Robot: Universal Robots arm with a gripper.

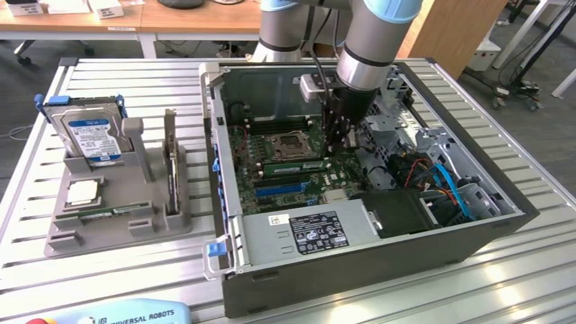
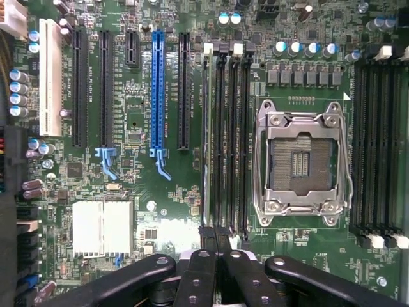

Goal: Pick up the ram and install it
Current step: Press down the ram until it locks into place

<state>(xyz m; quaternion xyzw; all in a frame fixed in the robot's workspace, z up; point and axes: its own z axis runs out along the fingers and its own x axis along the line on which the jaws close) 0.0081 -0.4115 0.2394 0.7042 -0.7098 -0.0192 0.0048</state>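
Gripper (image 2: pixel 216 246) upright, closed over motherboard (image 2: pixel 160 211)

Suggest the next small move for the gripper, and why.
Probably a short straight press down: the shut gripper sits over one end of the ram, which stands on edge along its slot beside the empty CPU socket; whether it's fully seated I cannot tell.

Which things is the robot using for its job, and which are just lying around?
For the job: the ram, standing in a slot; the gripper, shut at its end; the black slots; the green board.
Lying around: the hard drive; the silver chip; the grey stand; the chip socket.
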